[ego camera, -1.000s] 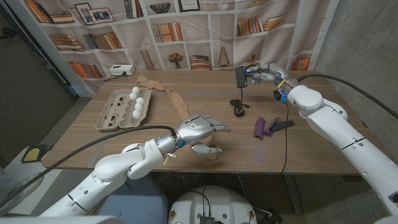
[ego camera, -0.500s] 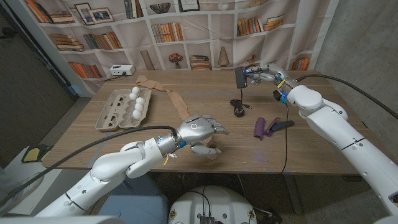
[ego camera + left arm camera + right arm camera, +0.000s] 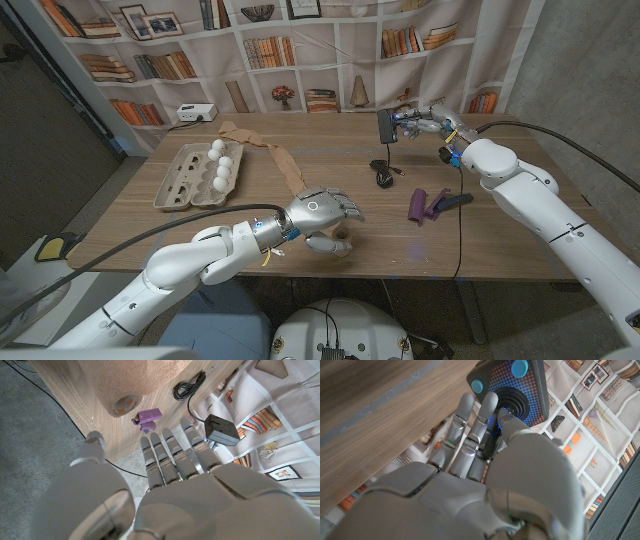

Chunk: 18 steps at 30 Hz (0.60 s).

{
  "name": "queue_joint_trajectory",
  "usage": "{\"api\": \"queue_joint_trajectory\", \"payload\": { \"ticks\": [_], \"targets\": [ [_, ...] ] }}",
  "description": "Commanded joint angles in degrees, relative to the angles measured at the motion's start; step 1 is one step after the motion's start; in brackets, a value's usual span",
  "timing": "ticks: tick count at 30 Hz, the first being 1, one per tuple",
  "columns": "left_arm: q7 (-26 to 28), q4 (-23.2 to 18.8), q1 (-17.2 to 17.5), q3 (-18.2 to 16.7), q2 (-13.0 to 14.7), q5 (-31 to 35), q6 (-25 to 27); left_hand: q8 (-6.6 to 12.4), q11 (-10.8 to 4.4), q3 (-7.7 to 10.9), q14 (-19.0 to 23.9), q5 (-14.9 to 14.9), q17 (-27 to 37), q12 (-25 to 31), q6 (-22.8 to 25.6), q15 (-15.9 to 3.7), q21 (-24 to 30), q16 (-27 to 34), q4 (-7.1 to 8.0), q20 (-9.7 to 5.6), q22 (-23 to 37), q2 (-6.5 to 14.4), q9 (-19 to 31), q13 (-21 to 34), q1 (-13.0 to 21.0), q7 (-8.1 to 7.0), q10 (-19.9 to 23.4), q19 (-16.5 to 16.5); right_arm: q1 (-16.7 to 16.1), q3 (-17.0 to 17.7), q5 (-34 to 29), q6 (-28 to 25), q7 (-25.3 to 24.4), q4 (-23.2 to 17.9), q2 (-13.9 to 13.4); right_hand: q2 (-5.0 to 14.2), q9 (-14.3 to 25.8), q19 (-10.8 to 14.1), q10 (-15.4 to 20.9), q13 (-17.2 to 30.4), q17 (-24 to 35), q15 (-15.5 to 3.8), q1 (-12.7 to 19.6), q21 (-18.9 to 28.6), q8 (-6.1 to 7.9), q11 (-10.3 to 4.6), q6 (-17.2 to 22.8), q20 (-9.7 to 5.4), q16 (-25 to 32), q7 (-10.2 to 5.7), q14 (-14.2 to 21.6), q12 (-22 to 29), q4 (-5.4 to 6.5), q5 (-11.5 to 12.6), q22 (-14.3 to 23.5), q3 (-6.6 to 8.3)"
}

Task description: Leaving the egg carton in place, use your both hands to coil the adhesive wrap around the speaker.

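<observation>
While the right hand (image 3: 420,121) keeps gripping the speaker (image 3: 387,124) above the table's far edge, the left hand (image 3: 322,212), fingers spread and empty, has drifted slightly nearer the wrap (image 3: 285,160), not yet grasped.

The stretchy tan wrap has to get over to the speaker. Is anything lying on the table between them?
Yes. The wrap runs from the egg carton toward the left hand. The right hand holds the speaker up at the far right. On the table between them lies a coiled black cable.
</observation>
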Motion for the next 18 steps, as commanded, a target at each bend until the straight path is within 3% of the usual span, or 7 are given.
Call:
{"api": "queue_joint_trajectory", "payload": {
  "ticks": [1,3,11,14,18],
  "targets": [
    [-1.51,0.49,-0.97,0.67,0.21,0.3,-1.01,0.25,0.33,0.15,-0.11,-0.1,0.22,-0.38,0.74,0.09,0.83,-0.32,0.36,-0.5,0.19,-0.62,0.08,0.33,0.17,0.13,-0.36,1.98,-0.13,-0.05,0.08,-0.24,-0.04,0.38,0.14,1.64,0.18,-0.17,2.3,5.4,0.08,-2.4,1.27,0.47,-0.2,-0.87,0.2,-5.32,-0.33,-0.15,0.56,0.21,1.84,0.47,-0.02,2.43],
    [-1.85,0.56,-1.2,0.82,0.15,0.31,-1.09,0.64,0.47,0.14,-0.18,-0.11,0.25,-0.71,1.72,0.12,1.11,-0.36,0.41,-0.72,0.26,-0.59,0.14,0.29,0.22,0.87,-0.77,2.63,-0.12,-0.06,0.01,-0.27,-0.09,0.46,0.14,1.64,0.18,-0.19,2.36,5.36,0.06,-2.41,1.27,0.48,-0.19,-0.85,0.21,-5.32,-0.36,-0.16,0.55,0.18,1.84,0.47,-0.02,2.43],
    [-3.57,0.93,-2.2,1.11,0.17,-0.61,-1.66,1.11,0.82,1.47,-0.92,0.04,0.25,-2.2,2.37,0.26,1.61,-0.72,-0.27,-0.85,0.43,0.7,0.64,-0.16,2.76,1.13,-2.7,3.63,-0.02,0.02,0.09,-0.14,-0.03,0.85,0.23,1.65,0.18,-0.26,2.38,5.35,0.12,-2.39,1.27,0.5,-0.17,-0.9,0.27,-5.33,-0.38,-0.13,0.63,0.09,1.84,0.48,-0.03,2.44],
    [-4.12,1.12,-2.39,1.23,0.15,-0.74,-1.67,1.1,1.01,1.98,-1.03,0.07,0.27,-2.5,2.16,0.19,2.12,-0.74,-0.34,-1.77,0.51,1.14,0.84,-0.33,3.5,1.05,-2.86,4.77,-0.03,0.01,0.11,-0.22,-0.03,0.95,0.28,1.65,0.18,-0.28,2.46,5.33,0.1,-2.39,1.27,0.51,-0.19,-0.84,0.24,-5.33,-0.41,-0.09,0.63,0.07,1.85,0.48,-0.03,2.44],
    [-5.45,1.26,-2.66,1.43,0.22,-1.28,-1.79,1.16,1.14,3.68,-1.76,0.76,0.31,-3.04,2.23,0.48,2.27,-0.91,-0.91,-1.69,0.6,2.76,0.99,-0.6,6.34,1.14,-3.26,4.82,-0.03,-0.02,0.08,-0.45,-0.11,0.96,0.32,1.66,0.18,-0.3,2.49,5.3,0.12,-2.38,1.27,0.52,-0.18,-0.79,0.27,-5.35,-0.42,-0.08,0.67,0.03,1.85,0.48,-0.03,2.44]
  ]
}}
